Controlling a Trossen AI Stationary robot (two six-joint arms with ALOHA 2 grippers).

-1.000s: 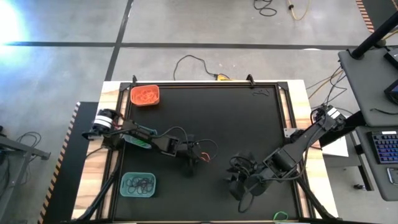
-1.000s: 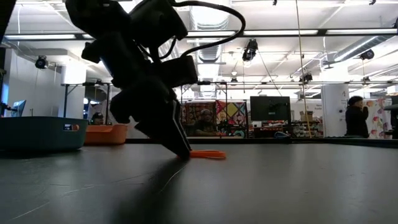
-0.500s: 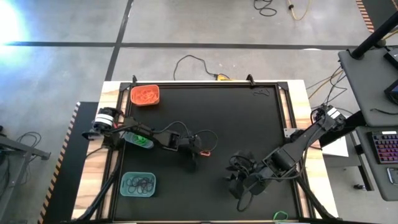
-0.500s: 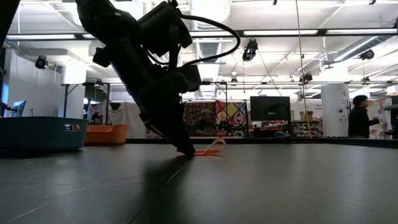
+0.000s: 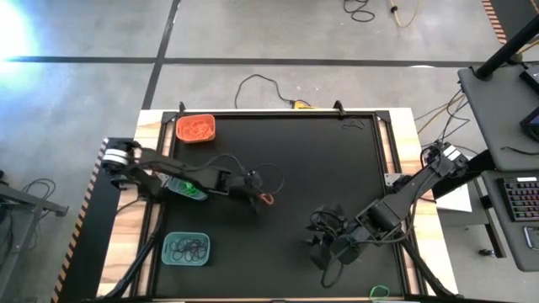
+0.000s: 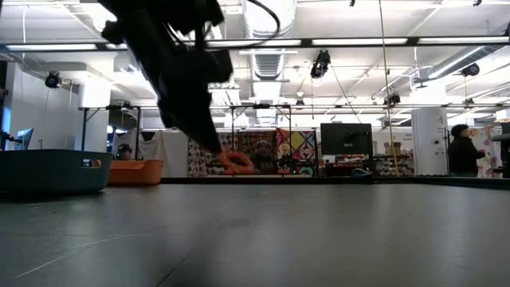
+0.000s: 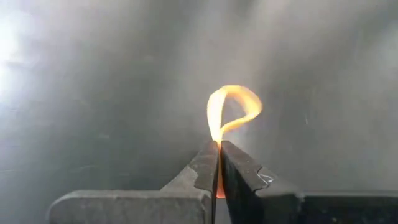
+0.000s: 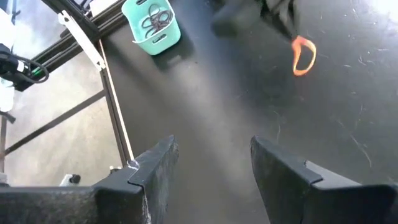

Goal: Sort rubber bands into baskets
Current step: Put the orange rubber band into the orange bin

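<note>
Black table [image 5: 328, 168] mostly bare mid-surface, left end effector [image 5: 263, 199] pinching orange rubber band [image 7: 231, 111] — right end effector [image 5: 324, 252] gaping

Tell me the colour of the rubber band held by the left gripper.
Orange. The rubber band shows best in the left wrist view, pinched in the left gripper.

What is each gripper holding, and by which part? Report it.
Left gripper: an orange rubber band, pinched at one end of its loop between the fingers. Right gripper: open, holding nothing.

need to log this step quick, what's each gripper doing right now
Left gripper: shut on an orange rubber band, lifted off the table.
Right gripper: open, holding nothing, low over the table.
</note>
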